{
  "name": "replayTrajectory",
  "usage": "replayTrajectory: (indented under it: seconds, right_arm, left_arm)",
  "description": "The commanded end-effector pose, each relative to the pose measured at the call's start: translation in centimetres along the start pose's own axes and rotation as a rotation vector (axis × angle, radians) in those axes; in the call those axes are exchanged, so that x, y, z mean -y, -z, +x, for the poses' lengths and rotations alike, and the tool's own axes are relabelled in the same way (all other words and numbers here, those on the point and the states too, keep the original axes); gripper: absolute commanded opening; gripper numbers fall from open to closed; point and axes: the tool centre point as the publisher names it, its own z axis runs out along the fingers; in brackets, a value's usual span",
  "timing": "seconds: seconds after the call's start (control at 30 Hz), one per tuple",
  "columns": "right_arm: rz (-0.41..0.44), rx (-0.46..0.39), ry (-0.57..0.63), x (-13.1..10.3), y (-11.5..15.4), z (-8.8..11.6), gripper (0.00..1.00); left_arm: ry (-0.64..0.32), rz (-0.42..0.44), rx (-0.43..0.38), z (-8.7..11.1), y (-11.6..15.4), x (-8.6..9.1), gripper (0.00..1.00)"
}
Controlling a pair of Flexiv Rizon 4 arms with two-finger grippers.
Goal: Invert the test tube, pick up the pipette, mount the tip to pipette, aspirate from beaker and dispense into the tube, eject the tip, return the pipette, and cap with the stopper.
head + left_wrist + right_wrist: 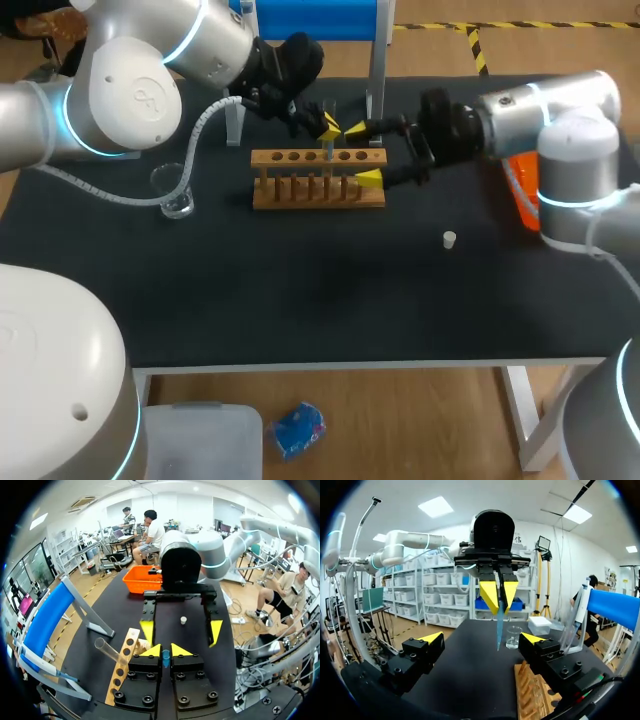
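The task is, as I judge it, in its early part. The left gripper [328, 128] has its jaws pressed together on a thin blue tip [499, 627], which hangs from them point down, above the wooden rack [318, 190] in the middle of the table [300, 300]. The right gripper [362, 155] stands at the 3 o'clock end of the rack, facing the left one. Its jaws are wide apart and nothing is between them.

Neither gripper holds the pipette, so I think the mounting of the tip is not yet done. Aspirating, dispensing, ejecting the tip and returning the pipette are all left. The capping is also left: the stopper [449, 239] lies alone on the table at about 4 o'clock from the rack, well apart from it.

The test tube [109, 651] is at the rack, upright, with its open mouth pointing away from the rack. It is clear and looks empty. It sits in a hole, so I think the inverting is finished.

The beaker [177, 198] stands at 9 o'clock from the rack. The blue tip is slender, half transparent and narrows to a fine point.
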Motion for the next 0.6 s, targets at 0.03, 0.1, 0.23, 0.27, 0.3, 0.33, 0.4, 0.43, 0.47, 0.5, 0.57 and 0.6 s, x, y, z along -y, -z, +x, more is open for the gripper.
replayTrajectory:
  seconds: [0.03,0.1,0.23,0.27,0.3,0.33,0.4,0.43,0.47,0.5,0.57,0.6]
  right_arm:
    - [-0.046,-0.016,0.01,0.5,-1.1,-1.1,1.0]
    - [-0.062,-0.014,0.01,0.5,-1.5,-1.2,1.0]
    - [-0.105,-0.016,-0.015,0.5,-2.0,-1.6,1.0]
    - [-0.11,-0.016,-0.02,0.5,-2.1,-1.7,1.0]
    - [-0.118,-0.018,-0.027,0.4,-2.2,-1.7,1.0]
    - [-0.127,-0.021,-0.033,0.3,-2.3,-1.8,1.0]
    - [-0.132,-0.02,-0.038,0.2,-2.5,-1.9,1.0]
    - [-0.134,-0.02,-0.04,0.1,-2.5,-1.9,1.0]
    - [-0.13,-0.015,-0.043,0.0,-2.6,-2.0,1.0]
    - [-0.128,-0.012,-0.047,0.0,-2.6,-2.1,1.0]
    - [-0.126,-0.007,-0.055,-0.1,-2.6,-2.2,1.0]
    - [-0.124,-0.003,-0.057,-0.2,-2.6,-2.3,1.0]
  left_arm:
    - [0.0,-0.004,-0.003,0.0,0.1,0.1,0.0]
    - [0.0,-0.004,-0.003,0.0,0.1,0.1,0.0]
    - [0.0,-0.004,-0.003,0.0,0.1,0.1,0.0]
    - [0.0,-0.004,-0.003,0.0,0.1,0.1,0.0]
    - [0.0,-0.004,-0.003,0.0,0.1,0.1,0.0]
    - [0.0,-0.004,-0.003,0.0,0.1,0.1,0.0]
    - [0.0,-0.004,-0.003,0.0,0.1,0.1,0.0]
    - [0.0,-0.004,-0.003,0.0,0.1,0.1,0.0]
    - [0.0,-0.004,-0.003,0.0,0.1,0.1,0.0]
    - [0.0,-0.004,-0.003,0.0,0.1,0.1,0.0]
    - [0.0,-0.004,-0.003,0.0,0.1,0.1,0.0]
    - [0.0,-0.004,-0.003,0.0,0.1,0.1,0.0]
